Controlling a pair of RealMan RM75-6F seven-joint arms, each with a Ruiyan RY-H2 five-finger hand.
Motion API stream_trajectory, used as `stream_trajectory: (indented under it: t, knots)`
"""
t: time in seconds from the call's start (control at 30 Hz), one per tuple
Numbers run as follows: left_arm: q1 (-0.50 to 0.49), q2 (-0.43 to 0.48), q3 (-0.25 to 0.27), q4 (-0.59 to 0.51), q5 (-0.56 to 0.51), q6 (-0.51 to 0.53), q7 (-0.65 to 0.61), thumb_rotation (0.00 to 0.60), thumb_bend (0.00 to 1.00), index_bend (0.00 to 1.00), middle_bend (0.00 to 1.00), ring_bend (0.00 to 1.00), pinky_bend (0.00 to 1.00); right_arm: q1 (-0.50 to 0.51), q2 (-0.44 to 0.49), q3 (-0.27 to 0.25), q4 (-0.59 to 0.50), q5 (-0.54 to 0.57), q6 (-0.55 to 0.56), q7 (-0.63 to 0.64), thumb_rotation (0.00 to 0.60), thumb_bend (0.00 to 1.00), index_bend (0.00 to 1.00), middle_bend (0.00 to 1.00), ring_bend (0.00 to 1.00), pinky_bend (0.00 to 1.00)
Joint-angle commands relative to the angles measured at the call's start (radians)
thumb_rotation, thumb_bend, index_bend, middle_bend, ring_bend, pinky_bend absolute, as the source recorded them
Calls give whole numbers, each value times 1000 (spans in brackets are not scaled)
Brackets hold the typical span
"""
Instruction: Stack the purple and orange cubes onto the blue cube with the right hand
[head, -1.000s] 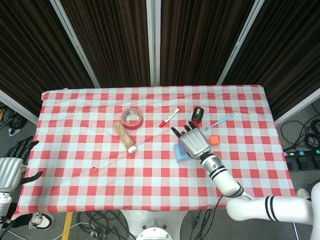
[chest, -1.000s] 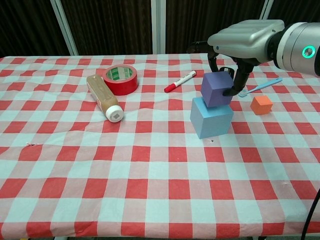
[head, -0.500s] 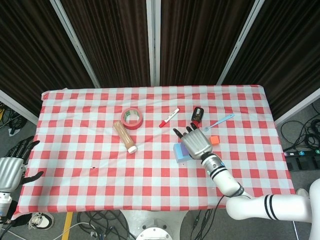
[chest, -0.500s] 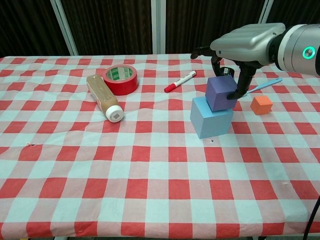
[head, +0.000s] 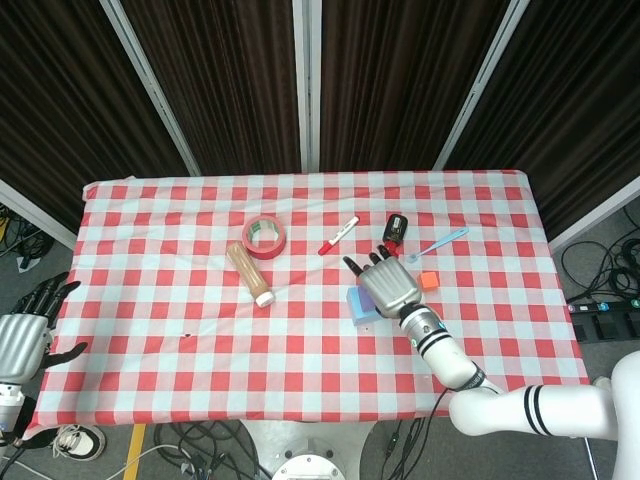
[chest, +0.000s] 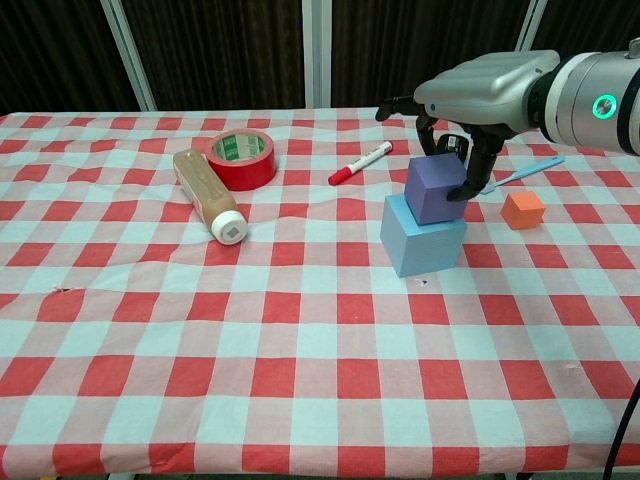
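The purple cube (chest: 434, 188) rests on top of the blue cube (chest: 420, 240), turned slightly off square. My right hand (chest: 480, 90) arches over it from behind and grips it, thumb against its right face. In the head view that right hand (head: 388, 285) covers the purple cube and leaves only part of the blue cube (head: 358, 306) showing. The orange cube (chest: 523, 210) sits alone on the cloth, a little right of the stack and apart from the hand. My left hand (head: 22, 335) hangs off the table's left edge, fingers spread and holding nothing.
A red tape roll (chest: 241, 158) and a brown bottle (chest: 207, 194) on its side lie at the left. A red marker (chest: 360, 163) lies behind the stack and a blue spoon (chest: 520, 172) behind the orange cube. A black object (head: 396, 228) sits further back.
The purple cube has come down a little and settled on the blue cube, with my right hand still around it. The left hand has not moved.
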Motion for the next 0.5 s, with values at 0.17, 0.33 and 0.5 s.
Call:
stream_trajectory:
  t: [0.17, 0.33, 0.5]
  knots:
    - [4, -2, -5, 3, -8, 8, -6, 600, 171, 202, 177, 132, 242, 8, -19, -9, 28, 11, -5, 12, 600, 136, 0, 433, 177, 122]
    - [4, -1, -5, 4, -7, 9, -6, 600, 171, 202, 177, 132, 241, 7, -17, -14, 39, -7, -32, 47, 600, 80, 0, 373, 145, 118]
    - [3, -1, -5, 2, -5, 11, -4, 600, 171, 202, 177, 132, 242, 12, 10, -20, 23, -21, -63, 74, 600, 0, 0, 214, 14, 75]
